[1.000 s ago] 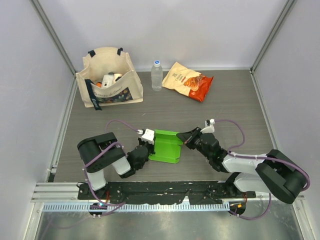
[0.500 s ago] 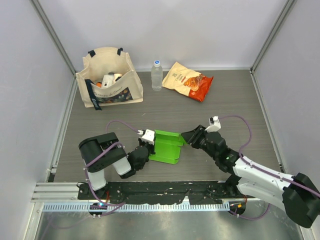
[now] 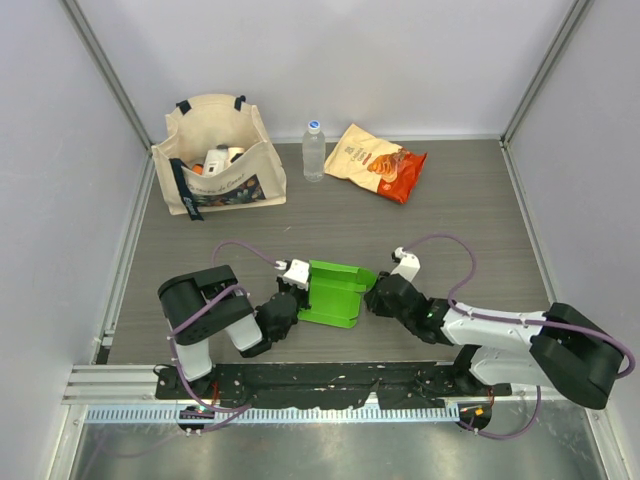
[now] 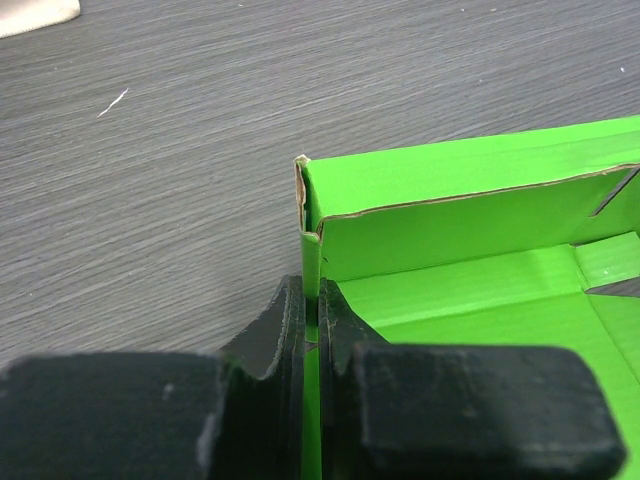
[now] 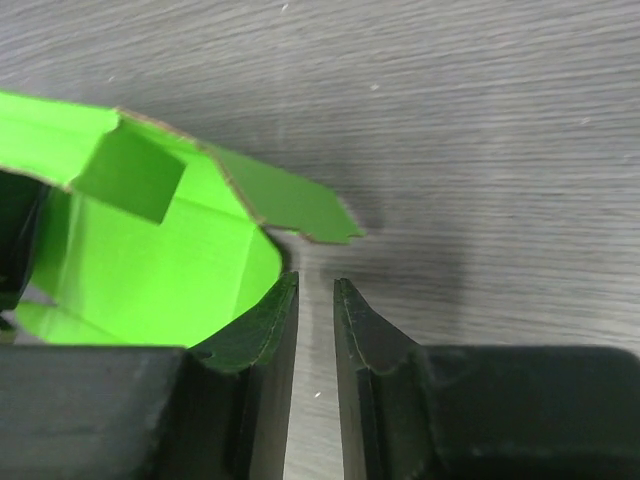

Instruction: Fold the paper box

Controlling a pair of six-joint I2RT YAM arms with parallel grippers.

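nearest in the left wrist view, the left jaws are clamped on a thin upright side wall of the paper box (image 4: 450, 290), close to its corner

the right jaws stand a slit apart with nothing between them; the box's curved loose flap lies just beside one jaw tip, touching or not i cannot tell

beyond, the half-raised green tray sits on the desk (image 3: 450, 200) between both arms

the card looks light, thin, springy and easily creased, so it is best pinched gently at a flap edge near a crease
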